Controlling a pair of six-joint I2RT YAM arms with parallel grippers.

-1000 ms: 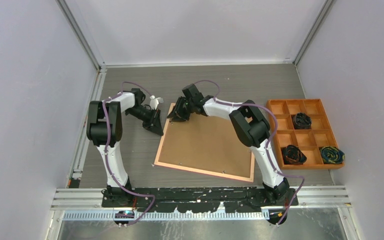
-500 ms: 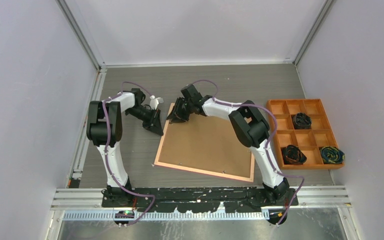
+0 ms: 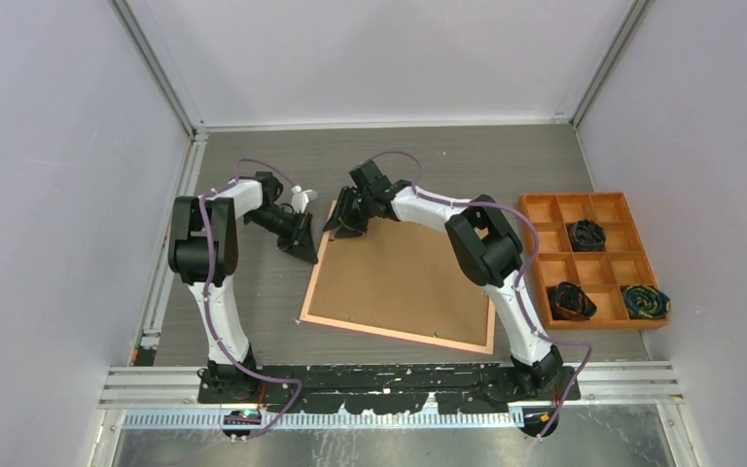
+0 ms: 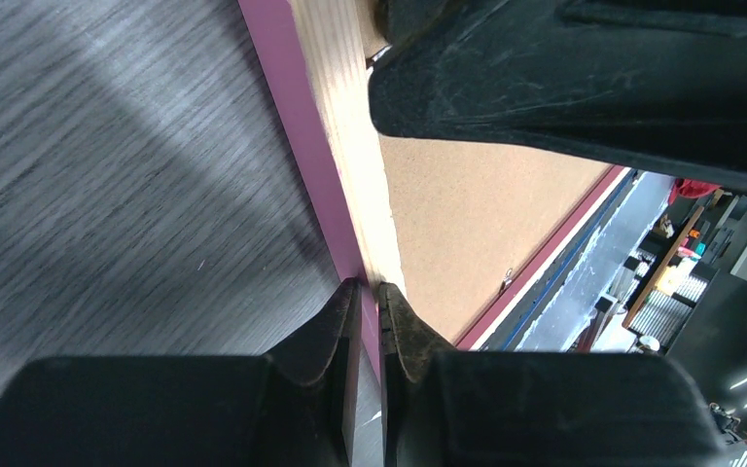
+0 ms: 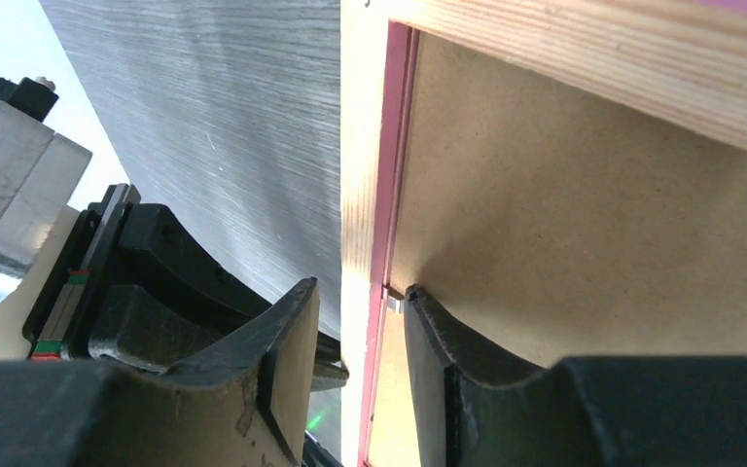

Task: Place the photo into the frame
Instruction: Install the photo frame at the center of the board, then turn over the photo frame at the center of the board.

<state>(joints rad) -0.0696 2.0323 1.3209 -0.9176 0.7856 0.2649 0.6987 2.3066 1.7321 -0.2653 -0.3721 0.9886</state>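
Creeping left along the far-left corner of the face-down frame (image 3: 399,282), right gripper (image 3: 346,218) straddling its wooden rail (image 5: 362,195), fingers narrowly apart. Left gripper (image 3: 304,243) nearly closed against the left edge. Photo not visible; stage unclear.

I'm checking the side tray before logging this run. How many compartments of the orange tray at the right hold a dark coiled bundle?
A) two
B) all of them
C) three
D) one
C: the top view shows the orange tray with three dark coiled bundles, one in an upper compartment and two along its near row, the rest bare.
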